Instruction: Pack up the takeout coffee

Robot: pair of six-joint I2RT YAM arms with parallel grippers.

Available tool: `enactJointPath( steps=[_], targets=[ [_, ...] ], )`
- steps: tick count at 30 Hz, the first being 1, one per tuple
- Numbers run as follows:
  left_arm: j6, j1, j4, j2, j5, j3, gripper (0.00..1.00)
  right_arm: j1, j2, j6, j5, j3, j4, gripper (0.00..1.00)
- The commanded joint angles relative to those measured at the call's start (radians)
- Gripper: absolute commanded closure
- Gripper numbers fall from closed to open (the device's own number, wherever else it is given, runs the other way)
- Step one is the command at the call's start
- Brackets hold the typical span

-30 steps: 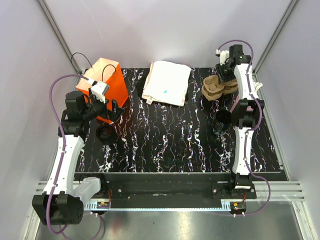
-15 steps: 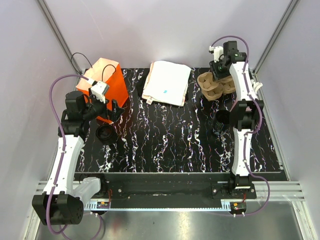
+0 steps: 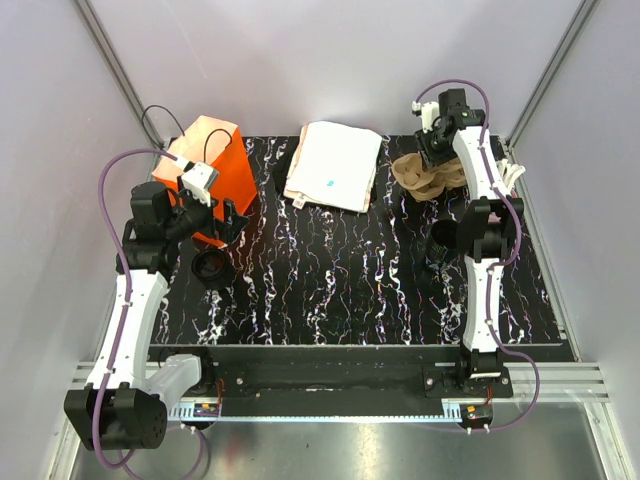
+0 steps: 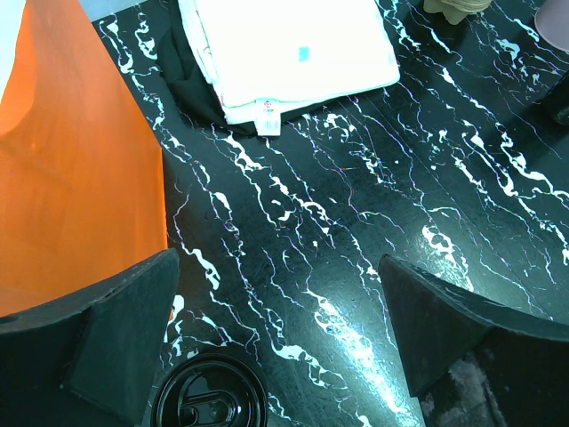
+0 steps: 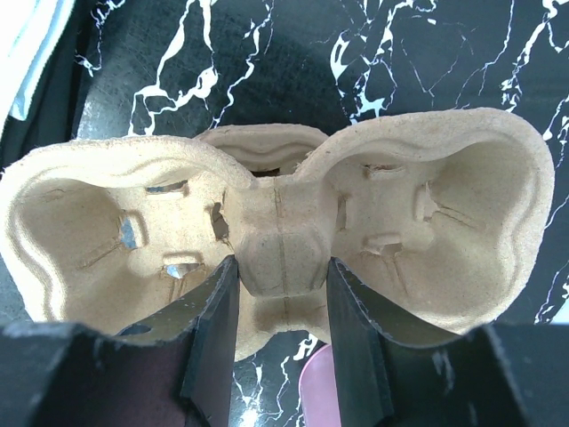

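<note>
right gripper (image 5: 283, 277) pinched the central bridge of the pulp cup carrier (image 5: 427, 205) near the table's (image 3: 330, 290) far right corner, leaving both wells free. takeout coffee (image 3: 443, 238) stood near the right edge. left gripper (image 4: 276, 302) gaped wide, empty.

Left gripper (image 4: 277, 267) wide open, 2 fingers (image 4: 124, 329) spread above the black marbled table (image 4: 400, 178). Orange bag (image 4: 71, 178) fills the left side. White folded stack (image 4: 284, 53) at top. Round black lid (image 4: 209, 402) at bottom edge, just beside the left finger. Sliver of tan cardboard carrier (image 4: 458, 5) at top right.
</note>
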Motion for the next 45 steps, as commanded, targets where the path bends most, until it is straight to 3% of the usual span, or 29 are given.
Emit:
enactJointPath(
  steps=[1, 9, 12, 13, 16, 24, 33, 45],
  targets=[
    [0.003, -0.003, 0.038, -0.015, 0.027, 0.001, 0.01, -0.002, -0.044, -0.006, 0.027, -0.011, 0.028, 0.68],
    [0.002, -0.003, 0.038, -0.016, 0.027, -0.001, 0.01, -0.002, -0.036, -0.015, 0.053, -0.042, 0.044, 0.59],
    [0.003, -0.003, 0.036, -0.015, 0.024, -0.001, 0.01, -0.003, -0.047, -0.01, 0.038, -0.039, 0.047, 0.47],
    [0.002, -0.003, 0.036, -0.013, 0.023, -0.001, 0.01, -0.002, -0.053, -0.01, 0.032, -0.037, 0.047, 0.38],
    [0.002, -0.003, 0.039, -0.013, 0.02, -0.002, 0.01, -0.002, -0.084, -0.007, 0.009, -0.037, 0.046, 0.23],
    [0.0, -0.002, 0.041, -0.023, 0.003, 0.01, 0.01, -0.003, -0.124, -0.018, -0.001, -0.008, 0.038, 0.02],
    [0.003, -0.002, 0.03, -0.036, -0.01, 0.012, 0.01, -0.003, 0.004, -0.058, 0.002, 0.137, -0.054, 0.0],
    [0.005, -0.002, 0.03, -0.032, -0.014, 0.01, 0.01, -0.003, 0.062, -0.067, -0.01, 0.141, -0.084, 0.04]
  ],
)
